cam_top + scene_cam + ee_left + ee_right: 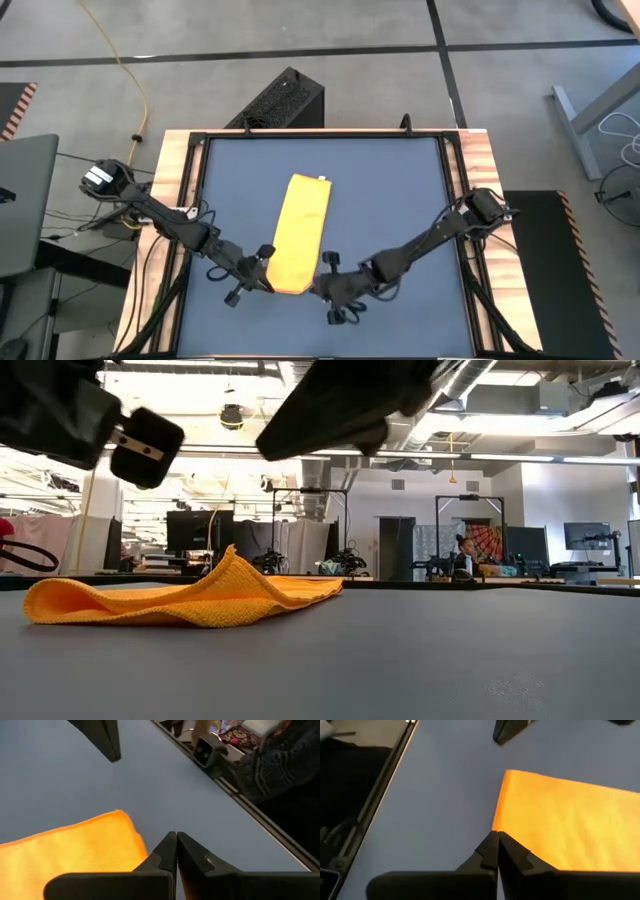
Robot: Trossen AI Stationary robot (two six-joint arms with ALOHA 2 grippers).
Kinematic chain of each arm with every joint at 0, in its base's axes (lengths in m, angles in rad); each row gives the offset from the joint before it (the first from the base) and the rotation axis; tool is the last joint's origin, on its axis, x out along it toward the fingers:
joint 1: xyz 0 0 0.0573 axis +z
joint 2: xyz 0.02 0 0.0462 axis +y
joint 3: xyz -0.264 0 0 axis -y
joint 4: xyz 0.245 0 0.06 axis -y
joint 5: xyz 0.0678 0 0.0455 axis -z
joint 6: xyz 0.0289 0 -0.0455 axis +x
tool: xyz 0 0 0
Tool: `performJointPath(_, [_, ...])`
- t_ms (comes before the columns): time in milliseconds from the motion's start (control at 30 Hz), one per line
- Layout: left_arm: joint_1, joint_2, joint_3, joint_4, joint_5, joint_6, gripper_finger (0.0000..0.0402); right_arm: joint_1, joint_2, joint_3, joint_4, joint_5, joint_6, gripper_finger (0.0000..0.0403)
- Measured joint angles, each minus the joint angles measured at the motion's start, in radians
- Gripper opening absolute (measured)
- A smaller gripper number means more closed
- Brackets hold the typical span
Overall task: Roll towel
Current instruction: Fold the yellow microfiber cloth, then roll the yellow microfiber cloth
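1. Yellow towel (298,235), folded into a long strip, lies mid-bench (400,180); white tag at its far end.
2. Soft, light, limp cloth: likely sags and slips unless pinched through all layers.
3. Left gripper (262,272) and right gripper (325,283) sit at the near corners, fingers pressed together; whether cloth is pinched is unclear.
4. Best hold: both near corners, rolling toward the tag.

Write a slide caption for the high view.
Both tools, left and right, shut at the near end of the folded yellow towel.
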Motion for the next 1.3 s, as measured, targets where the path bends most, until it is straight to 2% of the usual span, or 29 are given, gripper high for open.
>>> performJointPath(167, [-0.097, 0.000, 0.000, -0.017, -0.075, 0.006, 0.0000, 0.058, 0.000, 0.000, -0.012, 0.167, 0.001, 0.0028])
performJointPath(267, [-0.153, 0.000, 0.000, -0.049, -0.163, 0.038, 0.0000, 0.078, 0.000, 0.000, -0.022, 0.273, -0.015, 0.0028])
performJointPath(467, [-0.212, -0.015, 0.000, -0.116, -0.307, 0.053, 0.0000, 0.079, 0.000, 0.000, 0.001, 0.272, -0.030, 0.0032])
performJointPath(567, [-0.214, -0.039, 0.000, -0.159, -0.340, 0.036, 0.0000, 0.066, 0.000, 0.013, -0.020, 0.248, -0.031, 0.0030])
performJointPath(633, [-0.214, -0.055, 0.000, -0.182, -0.349, 0.021, 0.0000, 0.063, 0.000, 0.044, -0.079, 0.205, -0.091, 0.0029])
performJointPath(767, [-0.214, -0.061, 0.000, -0.208, -0.351, 0.005, 0.0000, 0.069, 0.016, 0.065, -0.175, 0.266, -0.212, 0.0035])
performJointPath(1000, [-0.196, -0.060, 0.002, -0.262, -0.399, -0.023, 0.0007, 0.034, 0.079, 0.055, -0.260, 0.310, -0.302, 0.0096])
performJointPath(1167, [-0.164, -0.060, 0.002, -0.266, -0.425, -0.021, 0.0044, 0.017, 0.142, 0.057, -0.217, 0.347, -0.494, 0.0163])
performJointPath(1300, [-0.120, -0.046, 0.002, -0.209, -0.449, 0.073, 0.0078, 0.015, 0.205, 0.058, -0.190, 0.365, -0.614, 0.0203])
